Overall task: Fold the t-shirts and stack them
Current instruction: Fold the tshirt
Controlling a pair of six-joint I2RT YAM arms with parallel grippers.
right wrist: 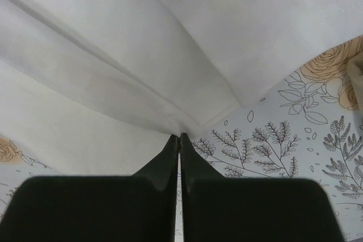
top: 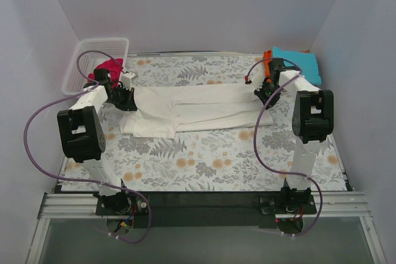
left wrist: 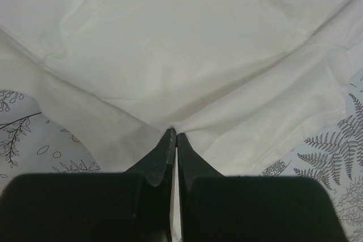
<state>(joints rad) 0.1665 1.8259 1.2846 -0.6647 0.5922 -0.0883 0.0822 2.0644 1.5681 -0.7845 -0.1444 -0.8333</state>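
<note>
The off-white t-shirt lies stretched as a long band across the middle of the table, running from one arm to the other. Its left part is broader and reaches further toward the near edge. The left gripper is at the shirt's left end. In the left wrist view its jaws are pressed together on a pinched ridge of the white cloth, with creases fanning away from the tips. The right gripper is at the shirt's right end. In the right wrist view its jaws are likewise clamped on the cloth where several folded layers meet at an edge, and the floral covering shows just beside it. At the far left corner stands a white mesh basket with the magenta t-shirt bunched inside, just behind the left gripper. At the far right corner the teal t-shirt lies on the table, and a sliver of the orange t-shirt shows at its left side, close behind the right gripper.
</note>
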